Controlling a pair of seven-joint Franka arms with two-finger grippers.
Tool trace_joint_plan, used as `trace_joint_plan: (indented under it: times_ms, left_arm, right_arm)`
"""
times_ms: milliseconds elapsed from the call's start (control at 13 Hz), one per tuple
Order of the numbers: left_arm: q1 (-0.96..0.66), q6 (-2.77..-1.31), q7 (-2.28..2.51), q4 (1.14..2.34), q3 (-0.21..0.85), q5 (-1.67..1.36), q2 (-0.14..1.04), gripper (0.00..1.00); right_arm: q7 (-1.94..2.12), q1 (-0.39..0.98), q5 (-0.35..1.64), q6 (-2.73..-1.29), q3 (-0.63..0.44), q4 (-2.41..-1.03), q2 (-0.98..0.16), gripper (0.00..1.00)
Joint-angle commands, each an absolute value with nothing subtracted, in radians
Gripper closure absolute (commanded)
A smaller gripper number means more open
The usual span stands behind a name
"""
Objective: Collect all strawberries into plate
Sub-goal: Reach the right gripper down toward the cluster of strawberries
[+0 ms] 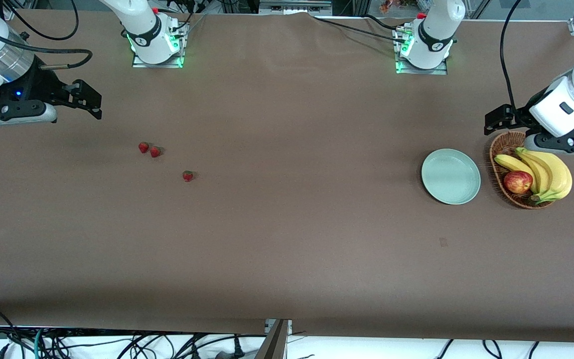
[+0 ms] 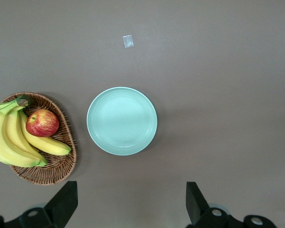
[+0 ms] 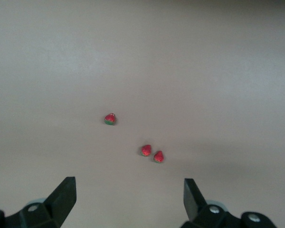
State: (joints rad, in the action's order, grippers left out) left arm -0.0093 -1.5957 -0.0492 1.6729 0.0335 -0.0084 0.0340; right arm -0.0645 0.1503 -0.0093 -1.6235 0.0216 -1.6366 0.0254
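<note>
Three tiny red strawberries lie on the brown table toward the right arm's end: two close together and one apart, nearer the front camera. They also show in the right wrist view. The pale mint-green plate sits empty toward the left arm's end and also shows in the left wrist view. My right gripper hangs open and empty in the air, off to the side of the strawberries. My left gripper is open and empty, up beside the basket and plate.
A brown wicker basket stands next to the plate, holding bananas and a red-yellow apple; it also shows in the left wrist view. A small pale tag lies on the table nearer the front camera than the plate.
</note>
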Motion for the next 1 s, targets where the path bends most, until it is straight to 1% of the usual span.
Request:
trace_joint_plan:
  times_ms: [0,538,769,923]
  left_arm:
    - [-0.011,-1.594,-0.061,1.677,0.032,0.006,0.018,0.00]
    - [-0.011,-1.600,-0.067,1.675,0.032,0.003,0.021,0.00]
    - [-0.011,-1.600,-0.067,1.674,0.034,0.003,0.021,0.00]
    - [-0.012,-1.600,-0.069,1.672,0.034,0.003,0.021,0.00]
  right_arm:
    - [-0.069,0.150,0.003,-1.647,0.021,-1.638,0.032,0.00]
    - [-0.063,0.137,-0.006,-1.669,0.012,-1.617,0.011,0.00]
    - [-0.058,0.130,0.000,-1.654,-0.002,-1.617,0.015,0.00]
    - [-0.054,0.132,0.000,-1.654,0.000,-1.621,-0.015,0.00]
